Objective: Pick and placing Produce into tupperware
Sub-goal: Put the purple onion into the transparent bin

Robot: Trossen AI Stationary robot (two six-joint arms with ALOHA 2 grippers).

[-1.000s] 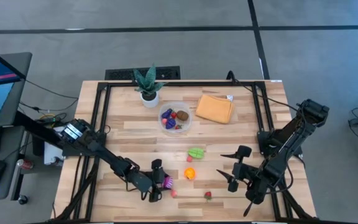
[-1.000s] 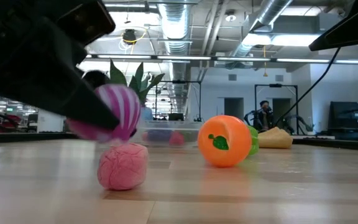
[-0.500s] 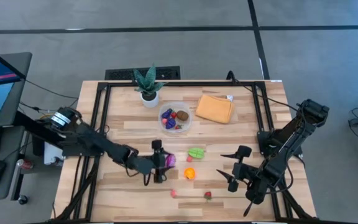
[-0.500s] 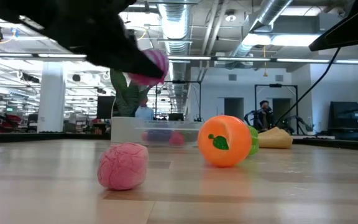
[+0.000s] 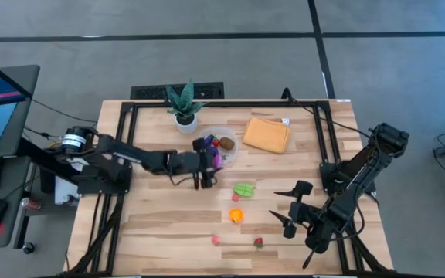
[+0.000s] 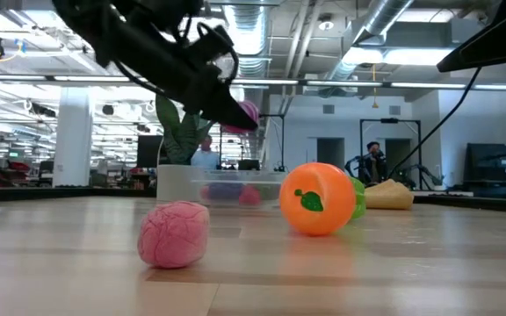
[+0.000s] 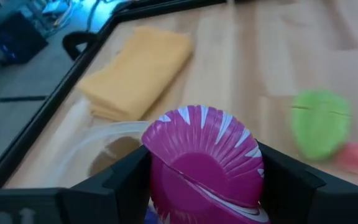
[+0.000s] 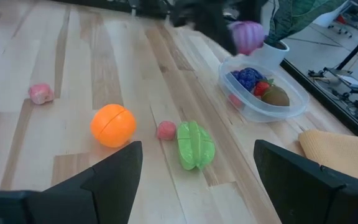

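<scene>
right pincer [image 5: 290, 208] waits near the front right of the worktop [image 5: 300, 162], fingers spread wide, empty. left pincer [image 5: 209, 162] closed around a magenta striped piece [image 7: 204, 165], held in the air at the near edge of the tupperware [image 5: 230, 154]. half a second ago it was lower and nearer the front, by the orange piece [image 5: 236, 215]. loose on the worktop: one pink piece [image 5: 215, 240], one red [image 5: 258, 242], one orange, one green [image 5: 243, 189], one small pink [image 8: 166, 129]. tub holds purple, red and brown pieces. beyond: orange cloth [image 5: 266, 134], potted plant [image 5: 185, 104].
</scene>
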